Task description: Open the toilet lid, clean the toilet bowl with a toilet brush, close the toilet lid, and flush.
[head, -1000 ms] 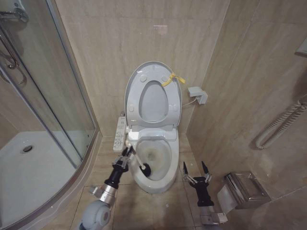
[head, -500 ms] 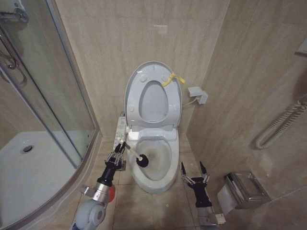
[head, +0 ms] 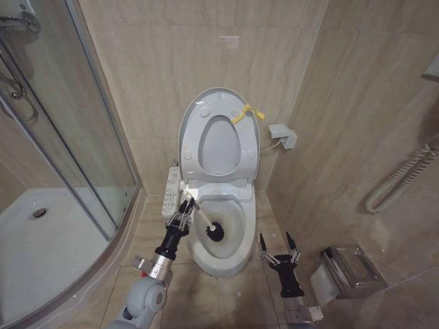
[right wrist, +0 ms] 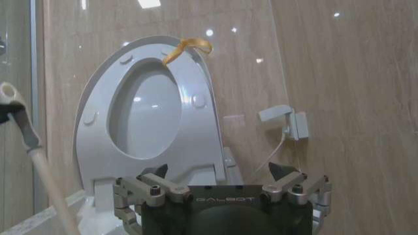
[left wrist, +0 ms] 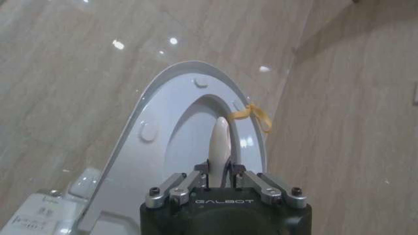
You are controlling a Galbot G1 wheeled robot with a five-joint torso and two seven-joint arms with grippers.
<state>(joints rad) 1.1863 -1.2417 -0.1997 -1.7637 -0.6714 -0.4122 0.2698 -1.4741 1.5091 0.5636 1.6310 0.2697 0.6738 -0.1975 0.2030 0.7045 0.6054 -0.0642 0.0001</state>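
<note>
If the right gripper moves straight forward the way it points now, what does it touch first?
Probably the raised toilet lid with its seat: the open right gripper faces it in its wrist view. Depth is unclear; from the head view it sits beside the toilet bowl, so it might pass alongside.

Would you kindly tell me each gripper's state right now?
Left gripper: shut on the toilet brush.
Right gripper: open, holding nothing.

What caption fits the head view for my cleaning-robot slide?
Left hand holds the toilet brush in the toilet bowl, toilet lid raised; right hand open beside it.
</note>
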